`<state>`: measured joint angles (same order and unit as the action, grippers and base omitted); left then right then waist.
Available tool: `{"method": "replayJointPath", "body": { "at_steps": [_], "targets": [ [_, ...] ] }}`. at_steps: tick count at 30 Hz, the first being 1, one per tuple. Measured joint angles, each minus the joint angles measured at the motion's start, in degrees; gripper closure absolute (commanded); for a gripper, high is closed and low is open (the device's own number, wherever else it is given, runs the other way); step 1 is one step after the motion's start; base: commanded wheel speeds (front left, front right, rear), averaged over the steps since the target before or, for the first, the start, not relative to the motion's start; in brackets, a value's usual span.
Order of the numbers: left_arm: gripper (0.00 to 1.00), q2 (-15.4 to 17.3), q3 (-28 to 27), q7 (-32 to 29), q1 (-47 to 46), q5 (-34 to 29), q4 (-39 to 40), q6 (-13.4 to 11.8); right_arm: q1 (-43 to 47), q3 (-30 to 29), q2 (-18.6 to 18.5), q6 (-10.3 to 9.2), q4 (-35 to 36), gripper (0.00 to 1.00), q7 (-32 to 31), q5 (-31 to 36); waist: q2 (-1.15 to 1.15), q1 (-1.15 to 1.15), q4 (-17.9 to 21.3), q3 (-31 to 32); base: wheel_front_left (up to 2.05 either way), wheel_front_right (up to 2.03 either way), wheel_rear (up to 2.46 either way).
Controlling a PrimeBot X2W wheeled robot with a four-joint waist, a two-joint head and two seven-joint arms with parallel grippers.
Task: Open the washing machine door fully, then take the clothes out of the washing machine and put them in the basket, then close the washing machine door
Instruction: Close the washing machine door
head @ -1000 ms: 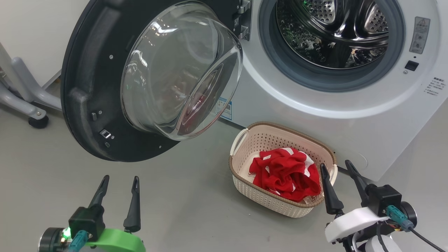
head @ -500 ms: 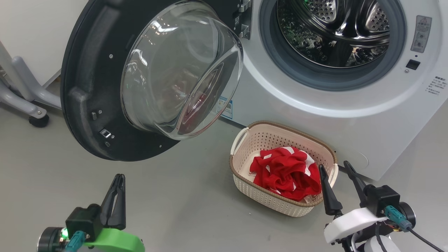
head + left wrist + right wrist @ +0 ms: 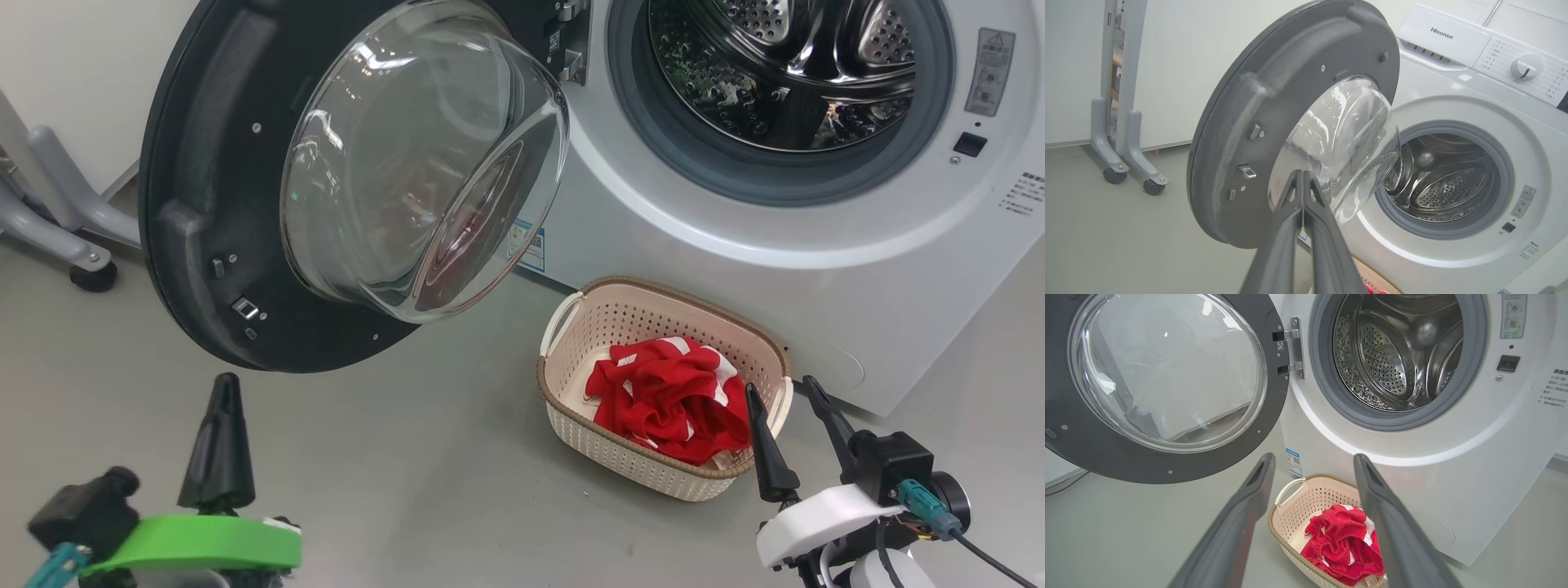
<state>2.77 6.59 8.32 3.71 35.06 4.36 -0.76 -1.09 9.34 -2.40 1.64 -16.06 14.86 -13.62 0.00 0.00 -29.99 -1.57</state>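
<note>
The big white front-loading washing machine (image 3: 735, 269) stands open in front of me. I see no red in the part of its shiny perforated steel drum (image 3: 784, 73) that shows, so I judge the unloading done. Its large round black door with the bulging clear glass window (image 3: 204, 204) hangs swung wide on its hinge, out to my left. The small cream perforated plastic basket with the brown woven-look rim (image 3: 653, 282) sits on the floor just beside the machine's front. The bright red clothes with white patches (image 3: 665, 400) lie bunched inside it. What has changed is the left gripper (image 3: 224, 384). A second ago its fingers stood apart, and now they are pressed flat together on nothing. The wrist has turned, so in the head view they read as one dark blade. In the left wrist view the fingers (image 3: 1286, 228) point at the door's inner face but are still apart from it. That looks to me like a setup for pushing the door shut, the one step left. The right gripper (image 3: 780, 384) hovers near the basket's far corner with its fingers (image 3: 1241, 506) spread wide, empty and touching nothing.
</note>
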Motion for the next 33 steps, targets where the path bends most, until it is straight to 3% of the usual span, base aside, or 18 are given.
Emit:
{"method": "replayJointPath", "body": {
  "at_steps": [7, 10, 17, 26, 33],
  "targets": [
    [1.0, -0.5, -6.1, 1.0, -1.9, 22.2, 5.2, 4.3, -0.1, 0.0, 0.0, 0.0, 0.0, 0.0, 0.0, 0.0, 0.0, 0.0, -0.2, -0.3, 0.0, 0.0, 0.0],
    [1.0, -0.5, -9.3, 1.7, -4.3, 28.2, 7.4, 5.1, -0.1, -0.1, 0.0, -0.01, 0.0, 0.0, 0.0, 0.0, 0.0, 0.0, -0.2, -0.5, 0.0, 0.0, 0.0],
    [1.0, -0.1, -17.1, 1.7, -9.7, 34.8, 9.9, 5.6, -0.6, -0.1, 0.0, -0.21, 0.4, 0.0, 0.0, 0.2, 0.0, 0.0, -0.3, -1.3, 0.0, 0.0, 0.0],
    [1.0, 8.2, -28.7, -2.5, -15.8, 43.0, 2.8, 4.4, -1.1, 0.2, 0.0, -0.2, 0.5, 0.0, 0.0, 0.7, 0.0, 0.0, 0.3, -2.4, 0.0, 0.0, 0.0],
    [1.0, 11.9, -31.7, -7.6, -19.5, 49.4, -6.2, 2.0, -2.2, 0.3, -0.1, -0.16, 0.5, 0.0, 0.0, 1.2, 0.0, 0.0, 1.6, -3.6, 0.0, 0.0, 0.0]
  ]
}}
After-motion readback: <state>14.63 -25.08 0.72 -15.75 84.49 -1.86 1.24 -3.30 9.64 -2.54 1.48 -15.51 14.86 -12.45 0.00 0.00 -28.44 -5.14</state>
